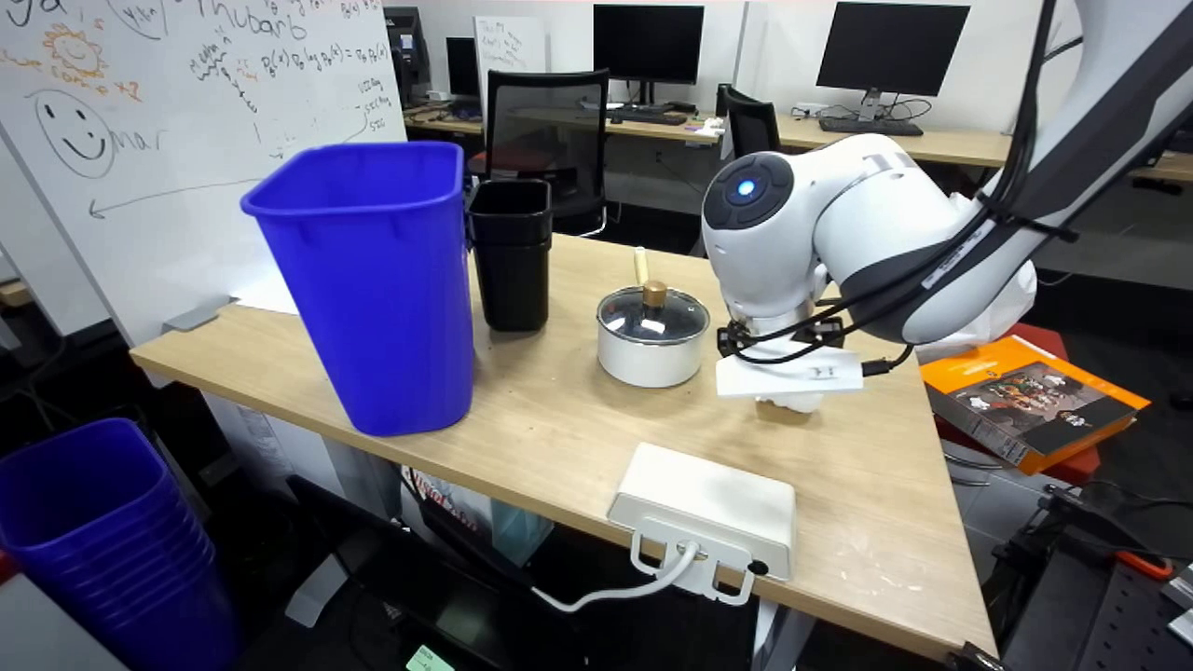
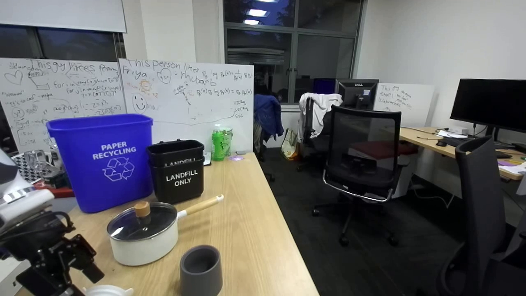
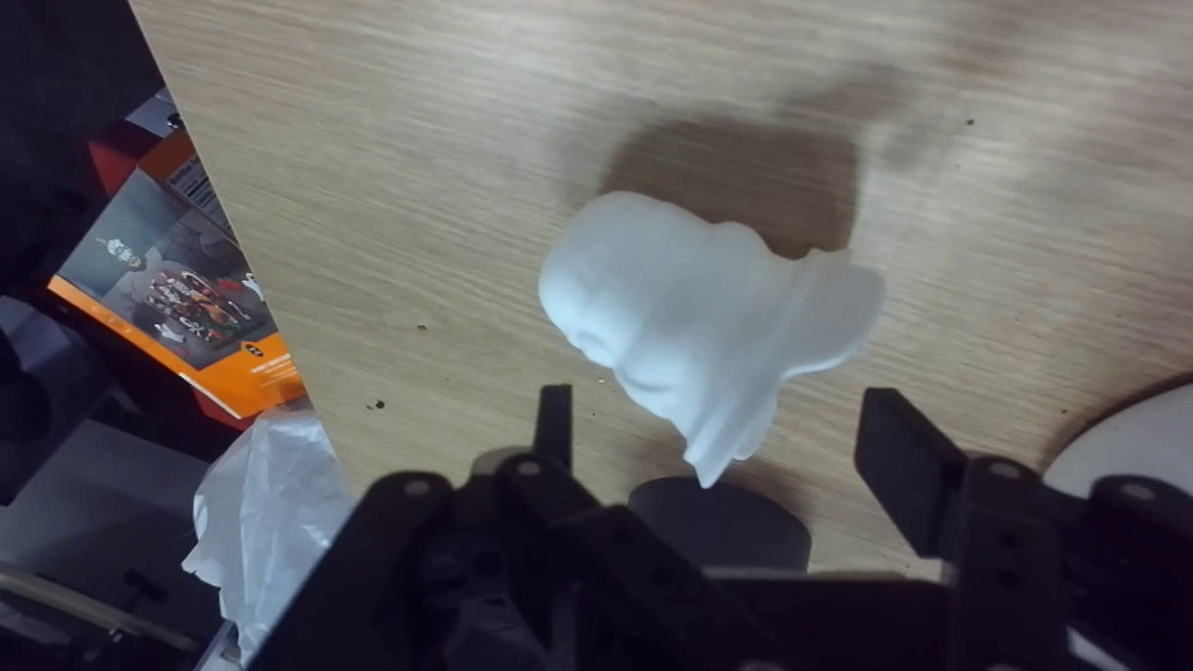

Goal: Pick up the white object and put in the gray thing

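The white object [image 3: 690, 308], a smooth shape with a rounded end and flared folds, lies on the wooden table. It also shows below the arm in an exterior view [image 1: 792, 402] and at the bottom edge in an exterior view [image 2: 107, 291]. The gray thing is a round cup [image 2: 201, 273], upright with an open top. It is partly hidden behind the gripper in the wrist view [image 3: 722, 527]. My gripper [image 3: 724, 438] is open and empty, its fingers apart, with the white object's pointed end between them in the picture. It also shows above the object in an exterior view [image 2: 80, 281].
A white pot [image 2: 144, 246] with a glass lid stands near the gray cup. Behind are a blue bin [image 2: 104, 164] and black bins [image 2: 178, 176]. A white box [image 1: 704, 503] sits at a table edge. An orange box [image 1: 1035, 401] is beyond the table.
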Available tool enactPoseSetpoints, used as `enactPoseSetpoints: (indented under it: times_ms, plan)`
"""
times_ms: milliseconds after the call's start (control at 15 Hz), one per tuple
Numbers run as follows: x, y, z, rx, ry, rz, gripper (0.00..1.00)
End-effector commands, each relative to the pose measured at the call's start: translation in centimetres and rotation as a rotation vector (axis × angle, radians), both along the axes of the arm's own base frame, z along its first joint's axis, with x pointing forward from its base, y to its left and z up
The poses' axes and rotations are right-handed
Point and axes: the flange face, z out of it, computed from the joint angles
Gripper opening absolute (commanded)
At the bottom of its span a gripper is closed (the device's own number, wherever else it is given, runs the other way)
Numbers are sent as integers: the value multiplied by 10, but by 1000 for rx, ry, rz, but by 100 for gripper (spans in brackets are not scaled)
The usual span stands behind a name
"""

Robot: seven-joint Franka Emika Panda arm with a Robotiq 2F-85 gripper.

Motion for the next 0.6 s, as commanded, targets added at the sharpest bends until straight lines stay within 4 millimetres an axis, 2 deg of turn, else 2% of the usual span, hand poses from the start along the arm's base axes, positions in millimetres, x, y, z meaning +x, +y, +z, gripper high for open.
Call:
enactPoseSetpoints:
  times_ms: [0, 200, 400, 467, 533]
  plan:
    - [9, 3, 3, -38, -37, -14, 46]
    - [13, 7, 8, -49, -63, 4, 27]
    - [7, 8, 6, -59, -50, 14, 5]
    - [5, 7, 5, -66, -43, 16, 0]
    - [4, 7, 4, -71, -38, 15, 0]
